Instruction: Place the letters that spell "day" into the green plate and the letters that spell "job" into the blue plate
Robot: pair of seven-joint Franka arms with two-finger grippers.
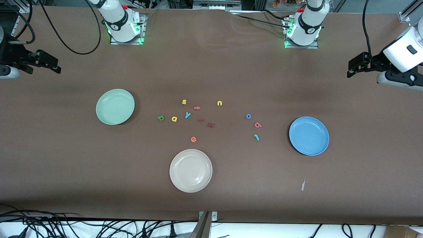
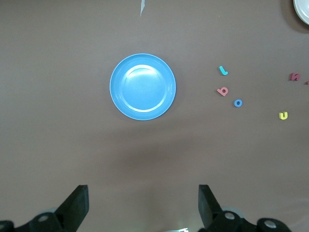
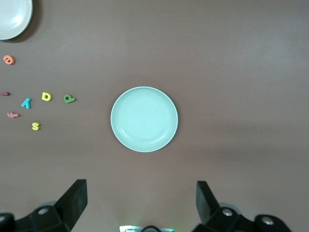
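Observation:
The green plate (image 1: 115,106) (image 3: 144,119) lies toward the right arm's end of the table, the blue plate (image 1: 309,135) (image 2: 143,87) toward the left arm's end. Beside the green plate lie the dark green "d" (image 1: 161,118) (image 3: 69,98), yellow "a" (image 1: 174,119) (image 3: 46,96) and light blue "y" (image 1: 187,114) (image 3: 26,102). Beside the blue plate lie the blue "o" (image 1: 248,116) (image 2: 238,102), salmon "b" (image 1: 258,124) (image 2: 222,91) and teal "j" (image 1: 256,137) (image 2: 223,71). Both plates hold nothing. The left gripper (image 1: 351,68) (image 2: 143,203) and right gripper (image 1: 57,66) (image 3: 141,200) hang open and empty over their table ends.
A cream-white plate (image 1: 190,170) sits nearest the front camera. Other letters lie mid-table: yellow "s" (image 1: 184,101), pink "f" (image 1: 197,107), yellow "u" (image 1: 219,103), orange "e" (image 1: 193,139) and two dark red pieces (image 1: 211,125). A white paper scrap (image 1: 302,185) lies near the blue plate.

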